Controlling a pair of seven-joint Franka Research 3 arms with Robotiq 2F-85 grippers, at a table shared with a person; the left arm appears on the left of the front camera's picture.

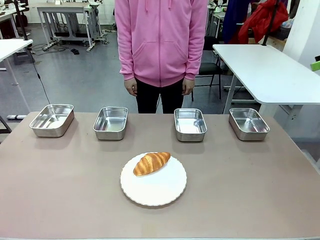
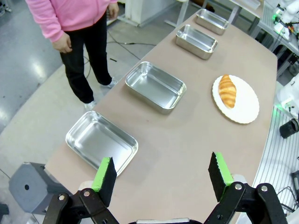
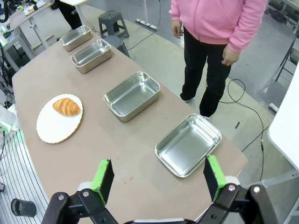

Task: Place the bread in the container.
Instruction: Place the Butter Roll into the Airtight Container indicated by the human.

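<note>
The golden-brown croissant (image 1: 151, 163) lies on a round white plate (image 1: 153, 186) near the table's front middle. It also appears on the plate in the left wrist view (image 2: 227, 90) and in the right wrist view (image 3: 67, 106). Several alike steel trays stand in a row along the far side: far left (image 1: 52, 120), left of middle (image 1: 111, 122), right of middle (image 1: 190, 124), far right (image 1: 248, 123). All look bare inside. My left gripper (image 2: 162, 174) hangs open high above the table's left end. My right gripper (image 3: 158, 178) hangs open above the right end, nothing between its fingers.
A person in a pink hoodie (image 1: 161, 40) stands at the far side behind the middle trays, hands at their sides. Another white table (image 1: 265, 70) stands at the back right. Bare tabletop (image 1: 250, 190) lies on both sides of the plate.
</note>
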